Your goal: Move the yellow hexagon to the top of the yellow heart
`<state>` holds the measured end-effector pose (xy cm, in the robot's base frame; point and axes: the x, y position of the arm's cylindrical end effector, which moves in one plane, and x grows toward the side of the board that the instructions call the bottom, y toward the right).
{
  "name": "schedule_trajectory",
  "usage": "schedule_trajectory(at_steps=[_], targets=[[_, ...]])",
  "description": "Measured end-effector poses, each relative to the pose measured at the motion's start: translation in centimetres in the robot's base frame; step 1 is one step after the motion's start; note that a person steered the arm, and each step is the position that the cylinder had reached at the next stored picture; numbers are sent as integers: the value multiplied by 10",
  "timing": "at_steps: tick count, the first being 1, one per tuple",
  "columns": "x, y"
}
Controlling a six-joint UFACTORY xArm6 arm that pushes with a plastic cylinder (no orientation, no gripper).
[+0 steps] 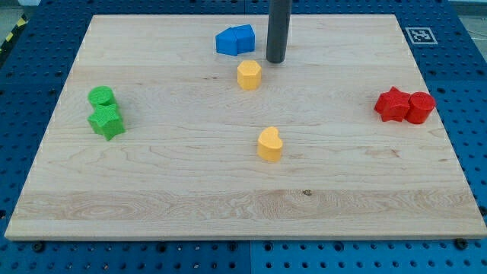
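Start with the biggest thing you see, the pale wooden board (152, 190) lying on the blue table with holes (23, 84). The dark straight rod comes down at the far side of the board, and my tip (275, 61) rests there. There is no pincer on this arm, so nothing can be released or clenched; the rod only pushes.

Just left of the rod sit the blue blocks (235, 40), two of them touching, their shapes hard to tell. On the right side sit the red blocks (404, 106), touching each other, one a bit like a star and one round. On the left side sit the green round block (100, 97) and the green star block (106, 121), touching.

Now the small yellow ones. The yellow hexagon block (249, 74) sits near my tip, a little to its left and nearer to you. It looks like a short, chunky piece with flat sides and a flat top. The yellow heart block (268, 144) sits well apart from it, nearer to you, around the middle of the board.

To do this step well, I think you should push the hexagon toward you, slowly, from its far side. Stop just before the heart's far edge, so the heart does not get bumped. Keep the push through the middle of the hexagon, or it may spin away sideways.
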<state>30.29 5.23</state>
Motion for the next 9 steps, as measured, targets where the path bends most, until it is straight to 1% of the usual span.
schedule_trajectory(at_steps=[1,2,3,4,5,6,7,8,9], targets=[[9,-32],[43,-49],[90,-44],[113,-42],[85,-47],[78,-71],[113,-89],[139,-85],[149,-65]])
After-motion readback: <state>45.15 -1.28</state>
